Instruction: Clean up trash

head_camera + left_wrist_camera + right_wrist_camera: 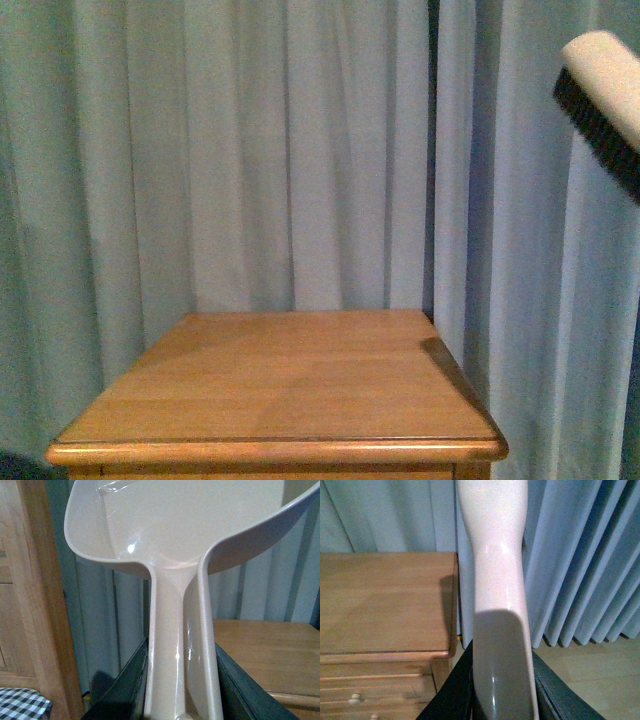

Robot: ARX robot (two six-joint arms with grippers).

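1. White paper trash did not show in any of your 3 views. The stretch of wooden cabinet top (280, 380) that the front camera covered carried no wad, so you could not tell where it lay.
2. Your left gripper (182, 680) had its jaws pressed against both sides of the handle of the beige dustpan (170, 540). The pan was raised in front of the curtain (300, 150), beside the cabinet.
3. Your right gripper (502, 680) was clamped on the pale handle of the brush (605, 95). Its black bristles hung high at the right of the front view, well above the cabinet top.
4. The likeliest trouble was sweeping blind. With the wad unlocated, a lowered brush could strike the cabinet's edge or drag the curtain instead.
5. Both handles looked glossy, so either tool could swivel in its jaws if it pushed hard against wood.
6. The checked pillow (22, 702) lay low near your left arm. A dropping dustpan could catch on it, and its black-and-white pattern could be mistaken for litter.
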